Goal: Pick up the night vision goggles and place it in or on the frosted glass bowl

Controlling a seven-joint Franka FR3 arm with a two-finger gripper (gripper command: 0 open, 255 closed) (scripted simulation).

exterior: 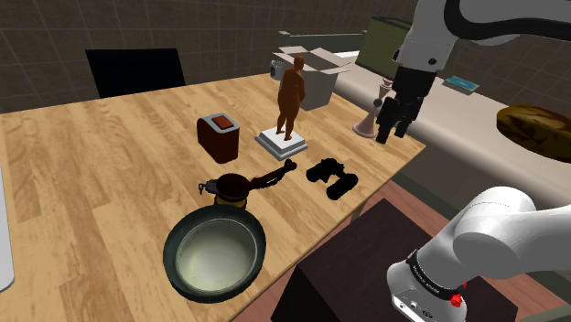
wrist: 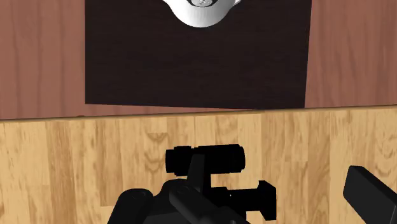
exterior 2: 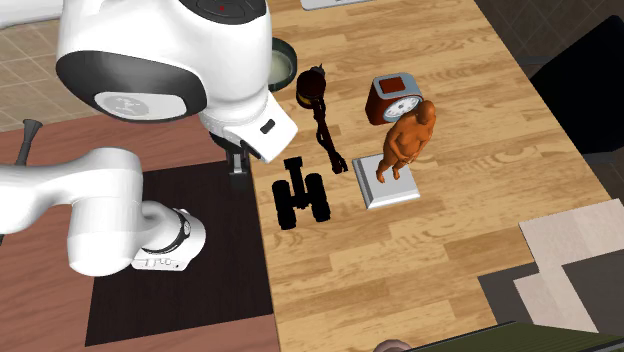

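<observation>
Now, gripper (exterior: 392,130): mine. The two fingers stand apart and grip nothing.
Gripper position: I hang in the air over the table edge nearest my stand. In the shoulder view I am to the right of the goggles and above them, with no contact.
Goggles (exterior: 331,177): black and twin-tubed, lying flat on the table (exterior: 110,165) close to that same edge. They touch only the wood.
Wrist view: the goggles lie beneath me on the planks. One finger shows clearly, well off to one side. The other is hard to tell from the black goggles behind it.
Bowl (exterior: 170,256): dark rim, pale inside, sitting upright on the table. In the shoulder view it is lower left of the goggles and well apart from them.
Brown vessel (exterior: 233,187): round and dark, between bowl and goggles. Its long handle points toward the goggles and stops short of them.
Statue (exterior: 291,91): a brown figure standing upright on a pale square base, just beyond the goggles in the shoulder view.
Brown case (exterior: 220,135): to the shoulder view's left of the statue. The second exterior view shows a pale dial on it.
Box (exterior: 311,78): pale, flaps open, behind the statue.
Stand (exterior: 361,265): dark, set against the table edge.
Task status: goggles on the table, not in the bowl.
</observation>
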